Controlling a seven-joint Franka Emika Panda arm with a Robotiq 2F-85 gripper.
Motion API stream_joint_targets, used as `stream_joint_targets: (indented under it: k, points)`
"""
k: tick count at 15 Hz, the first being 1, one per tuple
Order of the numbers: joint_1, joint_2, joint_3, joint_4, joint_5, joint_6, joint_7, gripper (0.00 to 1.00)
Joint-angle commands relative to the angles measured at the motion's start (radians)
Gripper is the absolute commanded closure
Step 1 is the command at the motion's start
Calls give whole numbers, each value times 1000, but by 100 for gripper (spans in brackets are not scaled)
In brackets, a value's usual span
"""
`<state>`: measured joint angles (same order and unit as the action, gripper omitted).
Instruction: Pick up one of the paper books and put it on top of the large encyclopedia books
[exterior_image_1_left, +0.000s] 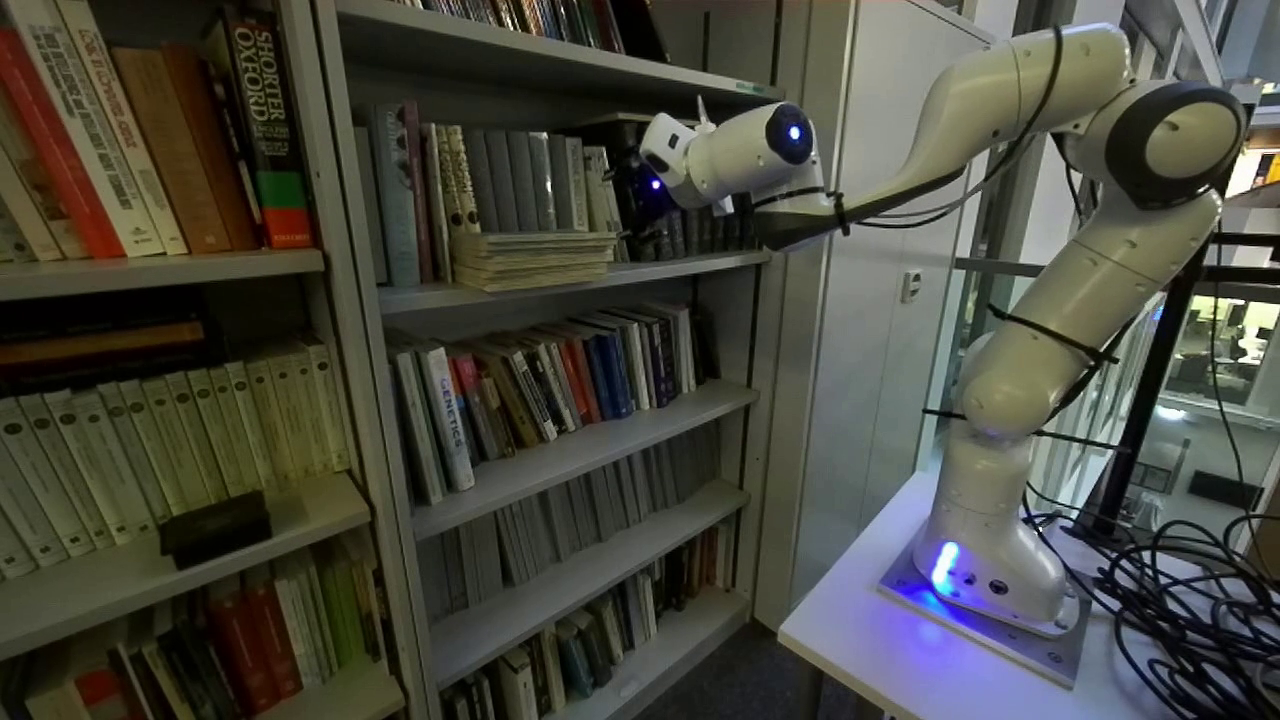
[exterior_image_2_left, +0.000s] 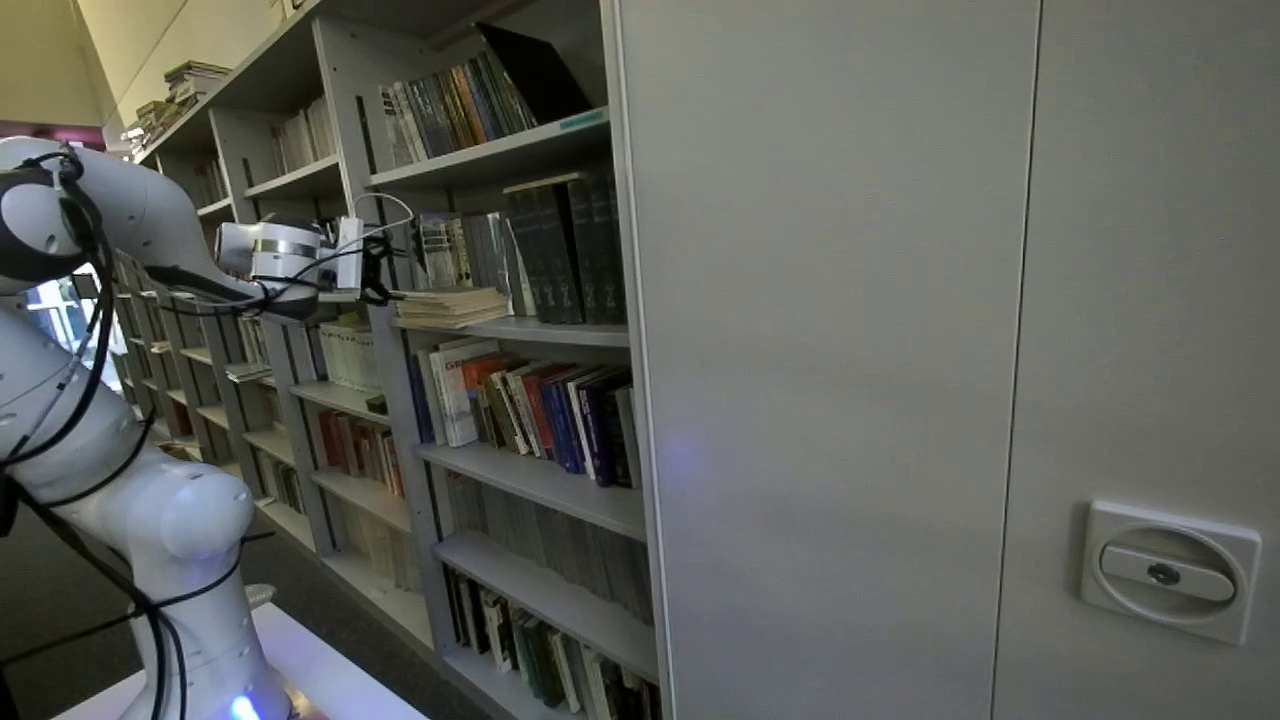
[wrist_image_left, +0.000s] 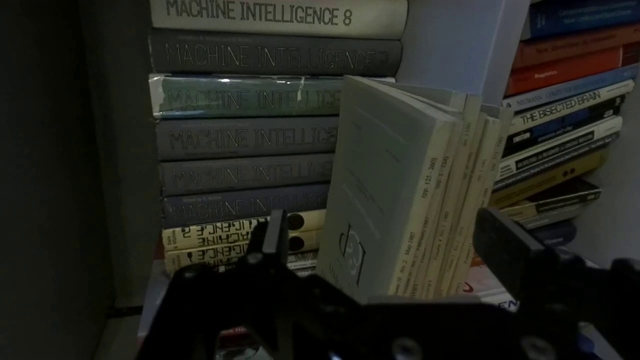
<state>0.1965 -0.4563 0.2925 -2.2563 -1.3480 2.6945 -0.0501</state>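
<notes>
The paper books form a flat stack of thin, pale volumes (exterior_image_1_left: 535, 262) at the front of an upper shelf, also in view as a pile (exterior_image_2_left: 452, 308). In the wrist view the stack (wrist_image_left: 380, 185) appears turned on its side, its grey-green top cover and printed spines visible. The large encyclopedia books (exterior_image_2_left: 565, 250) are dark upright volumes at the end of that shelf; the arm partly covers them in an exterior view. My gripper (wrist_image_left: 385, 235) is open in front of the stack, one finger (wrist_image_left: 274, 232) to each side of it in the wrist view, holding nothing.
Upright Machine Intelligence books (wrist_image_left: 250, 137) stand behind the stack. The shelf board above (exterior_image_1_left: 560, 45) overhangs this space. A lower shelf holds a leaning row of books (exterior_image_1_left: 560, 375). A grey cabinet (exterior_image_2_left: 820, 300) adjoins the bookcase beside the encyclopedia books.
</notes>
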Motion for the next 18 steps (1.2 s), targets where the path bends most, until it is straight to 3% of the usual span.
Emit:
stream_joint_targets:
  k: [1,18]
  points:
    - [-19,57,9,66,-63,19,21,0]
    - [-22,136,0,126,-109,20,56,0]
